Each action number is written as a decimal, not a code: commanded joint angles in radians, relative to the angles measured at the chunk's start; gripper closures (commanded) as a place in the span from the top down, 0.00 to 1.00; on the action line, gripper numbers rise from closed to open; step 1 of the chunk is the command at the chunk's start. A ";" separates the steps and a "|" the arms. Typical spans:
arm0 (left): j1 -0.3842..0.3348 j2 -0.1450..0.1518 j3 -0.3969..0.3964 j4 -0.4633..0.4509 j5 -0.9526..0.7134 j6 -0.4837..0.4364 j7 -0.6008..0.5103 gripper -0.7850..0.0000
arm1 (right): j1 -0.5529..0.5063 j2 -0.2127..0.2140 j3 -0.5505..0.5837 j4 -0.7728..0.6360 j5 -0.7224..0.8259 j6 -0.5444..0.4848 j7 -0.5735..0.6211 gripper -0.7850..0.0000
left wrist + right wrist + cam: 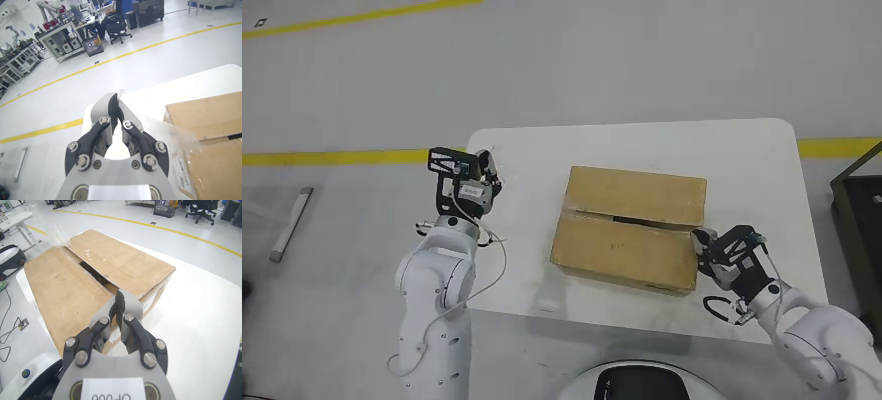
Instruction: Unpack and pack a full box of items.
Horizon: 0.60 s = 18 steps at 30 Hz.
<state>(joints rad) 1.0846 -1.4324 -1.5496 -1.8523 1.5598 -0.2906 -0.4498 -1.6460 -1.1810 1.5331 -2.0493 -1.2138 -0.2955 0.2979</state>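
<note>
White glossy shells on left arm [437,290] and right arm [827,345]; thin pale cable [494,268] looped beside left one. Same build on left gripper [117,101] and right gripper [119,295]: silver-grey fingers [100,108], black toothed pads [113,109], black curved links [92,132], round silver screws [104,120], grey base plates [117,170] (white printed label [113,388] on right's).

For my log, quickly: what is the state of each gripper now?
Left gripper: jaws closed on the clear tape pulled from the box.
Right gripper: jaws closed, nothing seen between them.
</note>
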 commanded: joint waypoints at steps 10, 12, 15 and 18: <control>-0.020 0.015 -0.045 0.025 0.023 0.038 -0.053 0.00 | 0.010 0.003 -0.003 0.005 -0.011 -0.008 0.003 0.00; -0.021 0.018 -0.051 0.031 0.029 0.039 -0.052 0.00 | 0.010 0.003 -0.005 0.007 -0.014 -0.005 0.004 0.00; -0.021 0.022 -0.059 0.041 0.038 0.050 -0.062 0.05 | 0.010 0.003 -0.007 0.008 -0.016 -0.004 0.006 0.00; -0.020 0.026 -0.061 0.054 0.039 0.051 -0.072 1.00 | 0.012 0.004 -0.008 0.010 -0.016 0.000 0.008 0.00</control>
<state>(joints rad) 1.0644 -1.4079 -1.6097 -1.8027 1.5951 -0.2408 -0.5180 -1.6349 -1.1774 1.5255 -2.0396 -1.2298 -0.2973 0.3051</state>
